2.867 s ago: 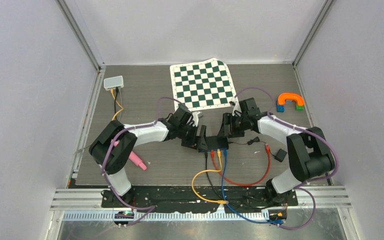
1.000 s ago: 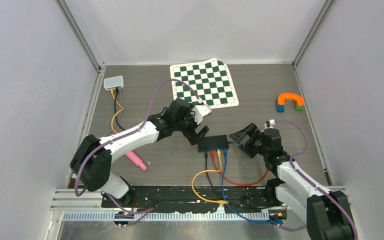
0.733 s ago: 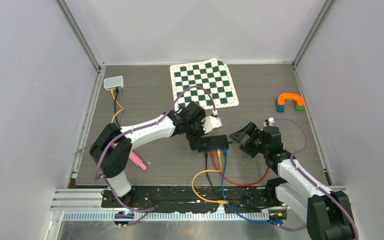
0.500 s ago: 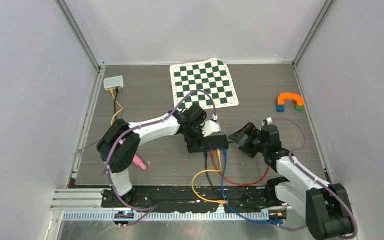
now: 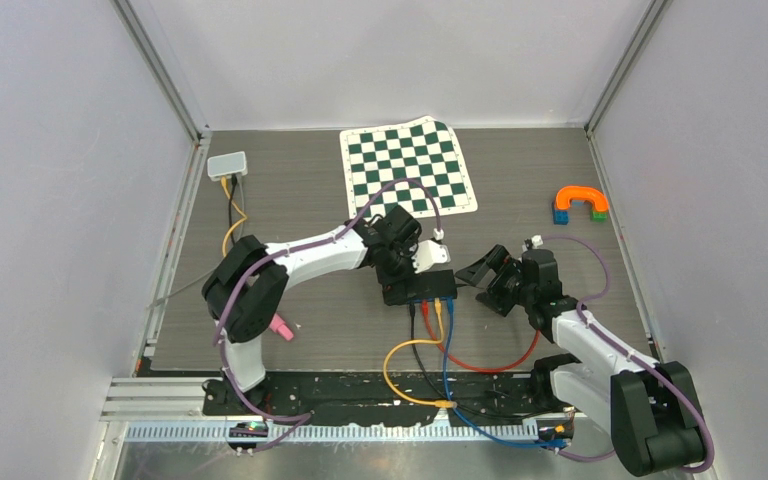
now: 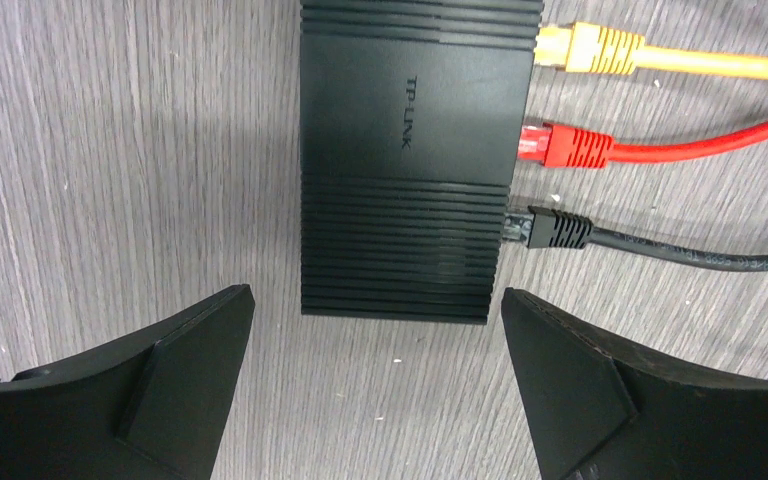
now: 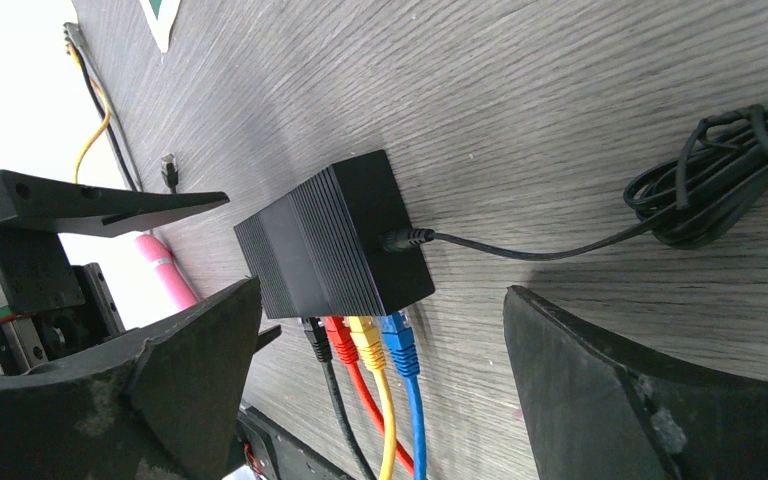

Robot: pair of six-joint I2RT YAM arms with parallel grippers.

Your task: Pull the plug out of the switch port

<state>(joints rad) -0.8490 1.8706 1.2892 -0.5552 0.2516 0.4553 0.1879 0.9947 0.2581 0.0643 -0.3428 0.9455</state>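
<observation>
From above, finds the network switch [image 5: 426, 287] flat on the tabletop [image 5: 290, 190], with the left fingers [image 5: 392, 291] over its left end and the right fingers [image 5: 472, 271] just off its right end

Through the left wrist, looks down on the TP-LINK lettering [image 6: 413, 113] between fingers spread wide, gripping nothing. Shows a yellow plug [image 6: 590, 48], a red plug [image 6: 565, 147] and a black plug [image 6: 552, 228] along one edge, the black perhaps seated less deeply

Through the right wrist, catches the switch between fingers wide apart and empty, a power lead [image 7: 520, 250] in the facing end, a blue plug [image 7: 400, 345] beside the yellow
</observation>
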